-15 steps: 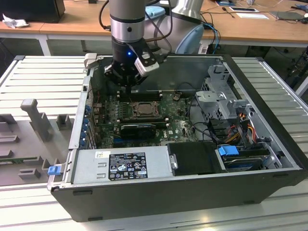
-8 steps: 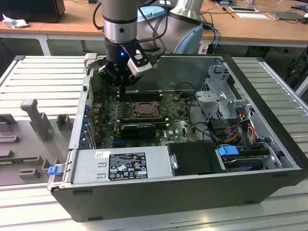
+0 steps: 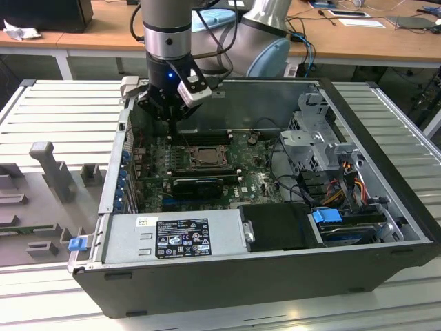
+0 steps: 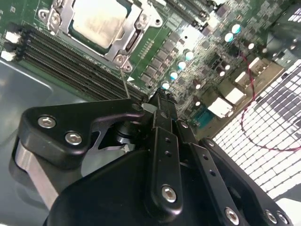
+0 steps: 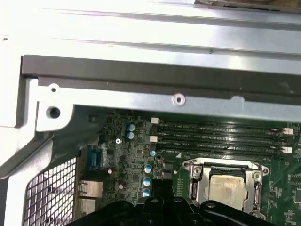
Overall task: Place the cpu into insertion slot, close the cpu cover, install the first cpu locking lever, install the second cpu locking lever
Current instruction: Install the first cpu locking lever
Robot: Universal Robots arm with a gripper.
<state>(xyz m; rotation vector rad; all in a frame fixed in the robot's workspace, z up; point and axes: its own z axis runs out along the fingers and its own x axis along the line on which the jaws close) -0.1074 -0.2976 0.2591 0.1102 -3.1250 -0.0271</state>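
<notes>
An open dark grey metal computer case lies on a slatted silver desk. The black pincer hangs inside it over the green circuit board, its fingers pressed together in the second wrist view. The square metal-rimmed insertion slot sits near the pincer, at about four o'clock in the exterior view. The small pale silver-beige cpu lies in the slot, and the thin silvery windowed cpu cover lies flat around it. A thin wire lever reaches from the slot's corner toward the pincer tip; I cannot tell whether they touch.
</notes>
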